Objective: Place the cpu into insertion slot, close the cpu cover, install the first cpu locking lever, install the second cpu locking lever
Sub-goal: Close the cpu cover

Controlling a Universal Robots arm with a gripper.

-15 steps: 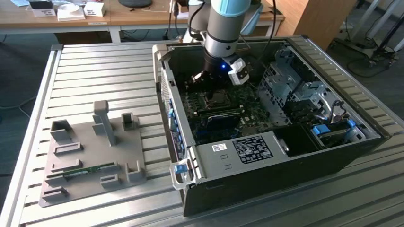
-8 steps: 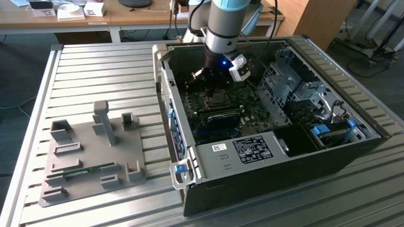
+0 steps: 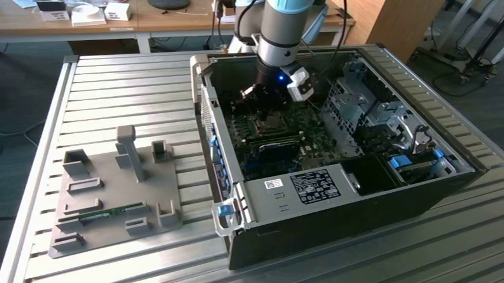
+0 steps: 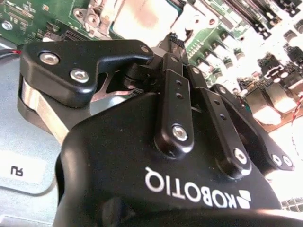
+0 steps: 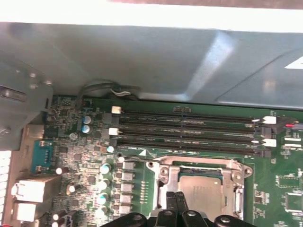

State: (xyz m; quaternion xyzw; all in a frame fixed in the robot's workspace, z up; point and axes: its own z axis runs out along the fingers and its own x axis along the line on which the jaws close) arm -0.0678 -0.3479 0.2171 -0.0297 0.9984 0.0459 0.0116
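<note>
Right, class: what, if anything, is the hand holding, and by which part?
Nothing that can be seen. The hand is shut, tips together at the edge of the cover, which lies over the cpu.

On the slatted table: open computer case toward the exterior view's right, fixture plate well apart at the left. Inside the case: motherboard on the bottom, drive cage beside it at the exterior view's right. In the first wrist view: cpu in the insertion slot, cpu cover down around it, memory slots just beside. Gripper over the cover's edge.
</note>
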